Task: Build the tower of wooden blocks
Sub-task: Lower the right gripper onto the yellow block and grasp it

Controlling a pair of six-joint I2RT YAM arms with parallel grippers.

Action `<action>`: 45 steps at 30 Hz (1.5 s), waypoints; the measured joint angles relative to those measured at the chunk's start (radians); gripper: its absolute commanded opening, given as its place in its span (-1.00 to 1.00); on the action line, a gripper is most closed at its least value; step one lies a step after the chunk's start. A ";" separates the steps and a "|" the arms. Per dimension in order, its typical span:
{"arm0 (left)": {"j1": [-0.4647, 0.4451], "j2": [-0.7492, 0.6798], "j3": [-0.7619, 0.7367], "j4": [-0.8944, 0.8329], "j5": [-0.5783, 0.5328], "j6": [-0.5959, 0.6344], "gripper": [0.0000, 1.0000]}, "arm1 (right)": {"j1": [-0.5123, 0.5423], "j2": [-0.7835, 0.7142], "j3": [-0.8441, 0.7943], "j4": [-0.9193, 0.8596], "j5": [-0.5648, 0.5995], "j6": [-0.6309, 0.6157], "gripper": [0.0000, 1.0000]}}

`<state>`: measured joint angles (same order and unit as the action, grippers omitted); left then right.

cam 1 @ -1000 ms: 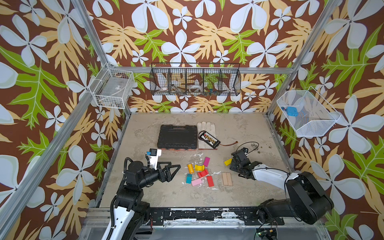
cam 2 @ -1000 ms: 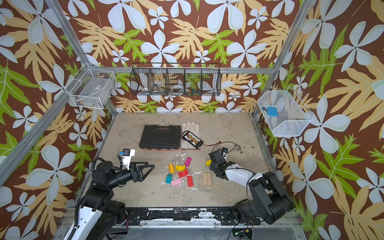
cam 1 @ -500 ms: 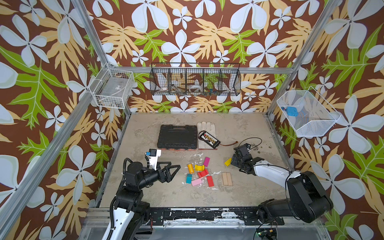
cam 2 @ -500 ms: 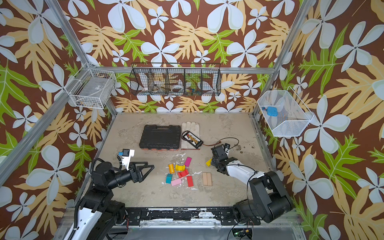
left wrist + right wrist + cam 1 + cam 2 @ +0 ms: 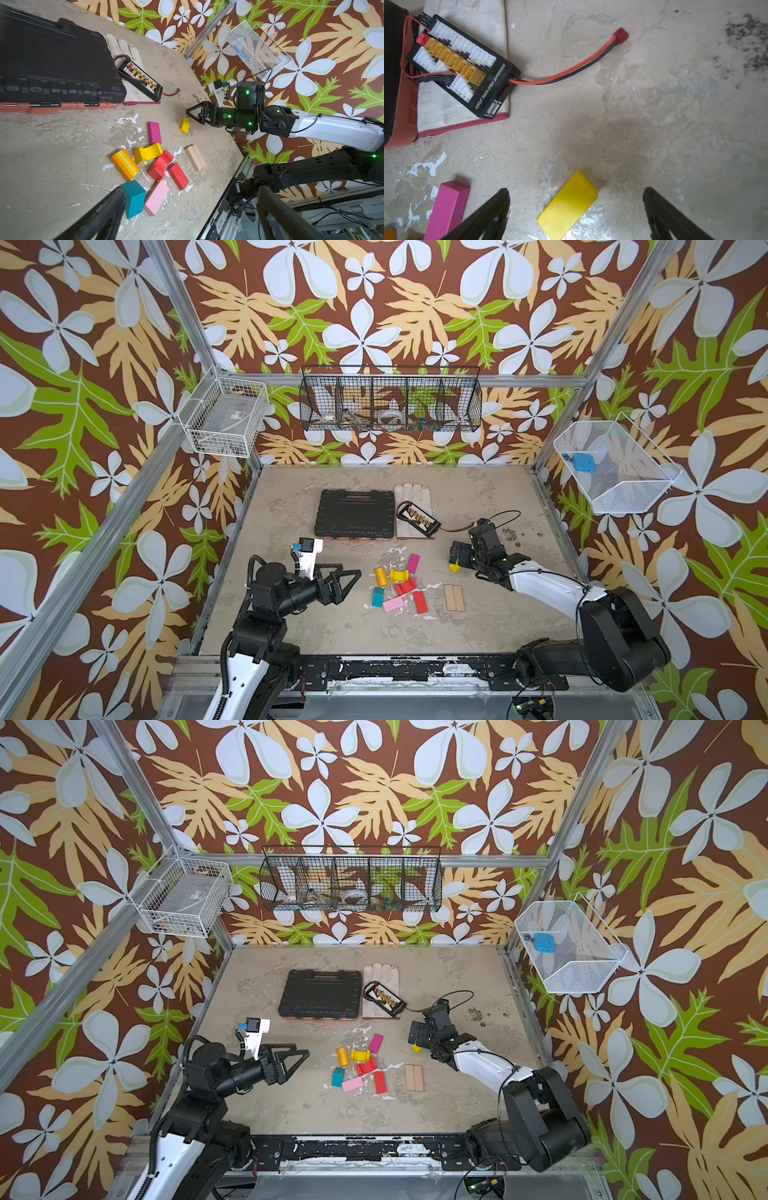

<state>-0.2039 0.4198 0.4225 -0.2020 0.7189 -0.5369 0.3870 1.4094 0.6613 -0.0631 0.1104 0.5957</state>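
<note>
A: Tally in front of the black plastic case [image 5: 354,513]?
B: Ten wood blocks [image 5: 366,1066]. One yellow arch [image 5: 399,574], one yellow brick [image 5: 454,568], one red arch [image 5: 406,586], one red brick [image 5: 420,602].
A: Rest?
B: Two tan planks [image 5: 449,597]. One orange block [image 5: 381,576], one magenta brick [image 5: 412,563], one pink brick [image 5: 393,604], one teal brick [image 5: 378,596].

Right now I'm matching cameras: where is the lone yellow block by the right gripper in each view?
In a top view: yellow block, right of the magenta block.
In a top view: yellow block, same place.
Left wrist: yellow block beside magenta block.
Right wrist: yellow block close up.
Landmark: magenta block.
</note>
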 measured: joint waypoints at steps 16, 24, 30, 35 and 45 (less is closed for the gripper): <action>0.000 0.002 -0.002 0.001 -0.001 0.000 1.00 | 0.032 0.135 0.047 0.061 -0.110 -0.080 0.77; 0.000 -0.006 -0.002 0.003 -0.001 0.000 1.00 | 0.116 0.131 0.045 0.018 -0.061 -0.072 0.64; 0.000 -0.016 -0.003 0.004 0.000 0.000 1.00 | 0.148 0.085 0.016 -0.023 -0.011 -0.049 0.64; 0.000 -0.009 -0.003 0.004 -0.001 0.000 1.00 | 0.164 0.068 -0.007 -0.028 -0.007 -0.045 0.64; 0.000 -0.009 -0.003 0.004 -0.001 0.000 1.00 | 0.216 0.083 -0.006 -0.057 0.026 -0.019 0.61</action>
<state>-0.2039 0.4110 0.4198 -0.1982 0.7177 -0.5373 0.6033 1.4921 0.6548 -0.1204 0.1360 0.5762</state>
